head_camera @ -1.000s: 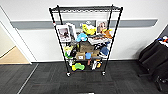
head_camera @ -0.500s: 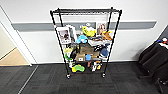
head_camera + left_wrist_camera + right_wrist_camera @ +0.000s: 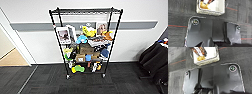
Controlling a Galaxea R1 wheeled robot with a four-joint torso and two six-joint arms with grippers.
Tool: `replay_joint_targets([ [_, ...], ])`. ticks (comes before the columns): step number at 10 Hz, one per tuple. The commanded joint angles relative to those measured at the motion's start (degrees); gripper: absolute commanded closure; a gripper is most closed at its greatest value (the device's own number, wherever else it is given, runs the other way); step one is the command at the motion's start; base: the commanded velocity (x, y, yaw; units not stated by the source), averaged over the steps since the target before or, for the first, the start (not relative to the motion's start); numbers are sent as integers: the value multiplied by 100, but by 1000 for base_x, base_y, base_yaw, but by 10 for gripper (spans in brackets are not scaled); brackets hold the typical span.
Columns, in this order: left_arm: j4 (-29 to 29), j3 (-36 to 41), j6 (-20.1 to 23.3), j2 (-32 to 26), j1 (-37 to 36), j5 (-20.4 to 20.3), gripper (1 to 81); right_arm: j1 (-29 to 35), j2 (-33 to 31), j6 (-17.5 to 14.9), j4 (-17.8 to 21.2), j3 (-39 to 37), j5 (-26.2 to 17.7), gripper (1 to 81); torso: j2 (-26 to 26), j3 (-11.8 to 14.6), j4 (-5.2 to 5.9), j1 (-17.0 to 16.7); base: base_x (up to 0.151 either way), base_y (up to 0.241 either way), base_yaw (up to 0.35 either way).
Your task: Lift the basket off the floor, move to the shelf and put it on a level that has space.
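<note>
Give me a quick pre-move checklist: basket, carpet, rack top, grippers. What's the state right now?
1. Basket resting on the floor: ok, it shows in both wrist views, with items inside.
2. Basket gripped: no; whether the grippers are open I cannot tell, fingers are hard to make out.
3. Shelf ahead, upright against the wall: ok.
4. Top level has room: ok, it looks bare, while the lower tiers are cluttered with toys.
5. Carpet in front of the shelf free of obstacles: ok; a black-draped table stands off to the side.

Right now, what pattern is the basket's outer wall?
Cream chequered weave on the basket, clearest in the left wrist view.
</note>
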Motion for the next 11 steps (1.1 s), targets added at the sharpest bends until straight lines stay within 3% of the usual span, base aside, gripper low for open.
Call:
replay_joint_targets([
  [1,-91,44,-30,-95,-309,276,10,361,-55,43,87,22,-326,10,-549,-514,0,354,0,0,0],
  [2,-160,44,-30,-95,-344,276,10,431,-64,52,88,5,-335,10,-746,-697,0,481,0,0,0],
  [3,-258,17,-30,-95,-406,293,10,492,-64,52,87,13,-344,10,-940,-345,0,605,0,0,0],
  [6,-494,-184,-30,-51,-608,346,10,800,-11,52,88,5,-537,10,-1388,-619,0,898,0,0,0],
  [10,-855,-290,-30,-130,-696,408,10,1055,41,52,88,-4,-713,10,-2164,-641,0,1383,0,0,0],
  [11,-855,-290,-30,-130,-696,408,10,1082,42,52,88,-4,-713,10,-2367,-850,0,1512,0,0,0],
])
